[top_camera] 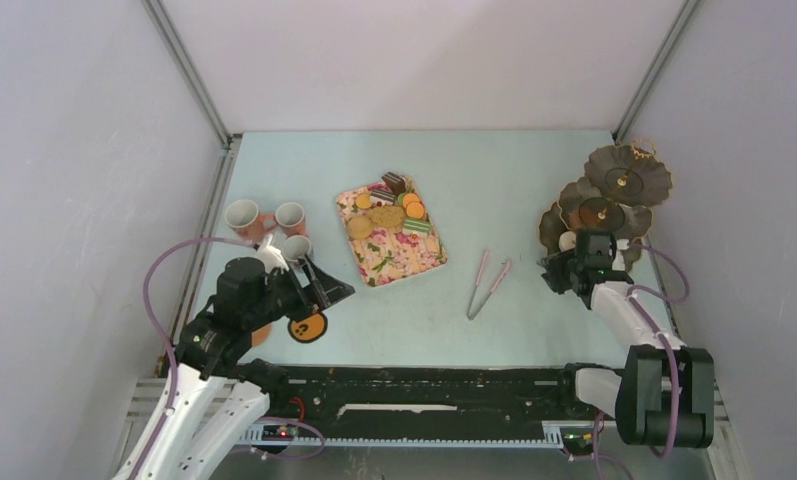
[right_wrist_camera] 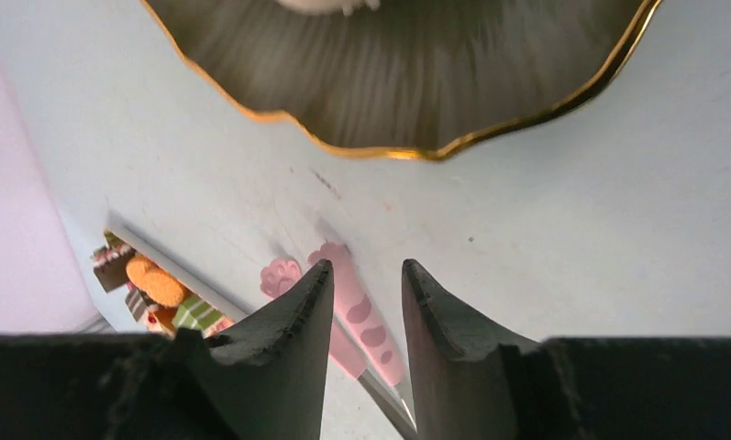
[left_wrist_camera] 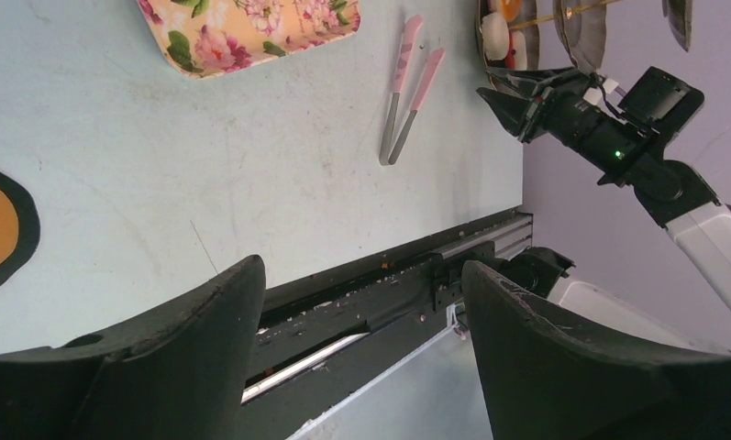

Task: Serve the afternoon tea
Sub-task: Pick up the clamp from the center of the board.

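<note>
Your left end effector [top_camera: 326, 290]: jaws spread wide with nothing between them, hovering over the left side of the surface [top_camera: 514, 180], just beside the grey mug [top_camera: 296, 248]
Your right end effector [top_camera: 554, 268]: jaws drawn narrow, a slim gap and nothing caught in it; you're right at the near-left edge of the stand [top_camera: 654, 180]
Stand detail: dark, three scalloped tiers with gold rims, upright at the far right; from your right wrist the lowest tier [right_wrist_camera: 416, 92] fills the top of the view
On the stand: a pale round treat [top_camera: 568, 240] lies on the lowest tier; your left wrist shows something orange next to it, too small to name
Treats [top_camera: 389, 212]: biscuits, macarons and cake slices crowded on the far half of the floral tray [top_camera: 394, 262], mid-surface
Pink-orange mugs: two of them [top_camera: 242, 218] [top_camera: 290, 217] side by side at far left, the grey one just near of them
Coaster [top_camera: 308, 327]: orange round with a black rim, flat on the surface just near of your left end effector
Tongs [top_camera: 489, 283]: pink, lying flat between tray and stand, apart from both; your right wrist sees them below its fingertips
</note>
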`<action>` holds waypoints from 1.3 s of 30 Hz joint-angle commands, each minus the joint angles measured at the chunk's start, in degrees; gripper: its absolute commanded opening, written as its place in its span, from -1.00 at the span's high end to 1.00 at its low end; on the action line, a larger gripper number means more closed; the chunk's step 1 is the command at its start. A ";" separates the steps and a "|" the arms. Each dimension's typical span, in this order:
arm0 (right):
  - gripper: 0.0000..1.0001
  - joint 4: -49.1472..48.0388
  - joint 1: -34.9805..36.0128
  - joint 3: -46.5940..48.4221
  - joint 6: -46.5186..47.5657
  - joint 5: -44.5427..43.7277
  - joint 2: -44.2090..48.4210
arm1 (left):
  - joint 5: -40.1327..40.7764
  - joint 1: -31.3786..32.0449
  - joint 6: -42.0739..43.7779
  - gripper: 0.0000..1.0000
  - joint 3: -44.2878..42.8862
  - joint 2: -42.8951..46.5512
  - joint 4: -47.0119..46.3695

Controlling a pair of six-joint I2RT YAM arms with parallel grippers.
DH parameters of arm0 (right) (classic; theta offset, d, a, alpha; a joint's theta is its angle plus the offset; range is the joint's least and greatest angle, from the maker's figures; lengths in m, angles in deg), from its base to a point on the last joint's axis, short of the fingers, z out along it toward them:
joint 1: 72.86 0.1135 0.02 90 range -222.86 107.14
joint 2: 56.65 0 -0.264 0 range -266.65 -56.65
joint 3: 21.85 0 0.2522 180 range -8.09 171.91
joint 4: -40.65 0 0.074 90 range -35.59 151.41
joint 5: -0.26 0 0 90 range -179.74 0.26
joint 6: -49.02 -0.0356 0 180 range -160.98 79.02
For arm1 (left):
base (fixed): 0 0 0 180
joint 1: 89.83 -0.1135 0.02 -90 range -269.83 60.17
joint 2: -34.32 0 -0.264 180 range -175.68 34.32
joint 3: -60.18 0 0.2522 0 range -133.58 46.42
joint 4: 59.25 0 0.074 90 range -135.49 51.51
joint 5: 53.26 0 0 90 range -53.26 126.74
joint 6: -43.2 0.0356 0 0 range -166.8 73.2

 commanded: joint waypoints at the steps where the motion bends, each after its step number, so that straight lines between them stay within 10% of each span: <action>1: 0.26 -1.32 3.74 4.35 -0.64 0.45 -1.14 | -0.72 -0.49 -0.14 -0.68 0.21 1.18 0.53; 12: -0.48 16.61 -2.07 3.90 23.83 5.86 14.20 | -1.76 -0.50 0.70 -0.68 -0.07 1.37 0.76; 19: -0.99 13.55 23.02 4.23 21.69 -7.75 10.41 | -2.84 -0.57 2.31 -0.68 -1.91 -0.36 1.55; 26: -0.99 14.10 41.03 10.43 12.28 -31.55 -4.58 | -3.25 -0.56 3.74 -0.68 -3.25 -0.26 5.30; 39: -0.84 19.85 52.71 21.04 -2.91 -44.56 -27.67 | -4.01 -0.51 5.12 -0.68 -3.97 0.16 8.12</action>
